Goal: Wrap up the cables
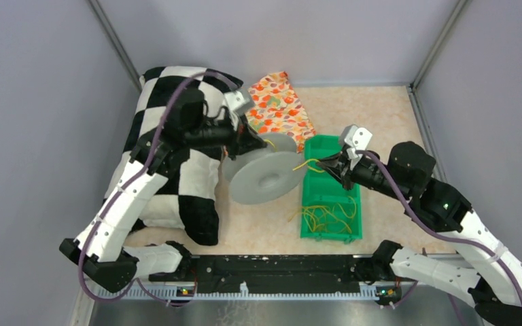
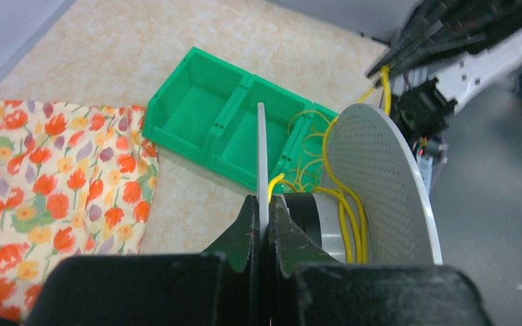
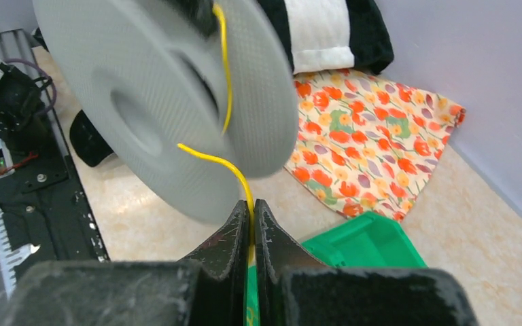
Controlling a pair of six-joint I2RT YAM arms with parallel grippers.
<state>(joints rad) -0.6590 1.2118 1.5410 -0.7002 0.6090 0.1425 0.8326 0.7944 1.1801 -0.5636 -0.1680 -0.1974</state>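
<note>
Your left gripper (image 2: pixel 265 207) is clenched on the thin edge of one flange of the gray spool (image 1: pixel 265 178), holding it tilted over the middle of the bench. Your right gripper (image 3: pixel 250 209) pinches a single strand of the cables (image 1: pixel 326 219) just beside the other flange. Several yellow turns lie round the hub. The rest sit in loose loops in the green bin (image 1: pixel 326 140), in its compartment nearest the bench's near edge. A floral cloth (image 1: pixel 280 109) lies by the far edge.
</note>
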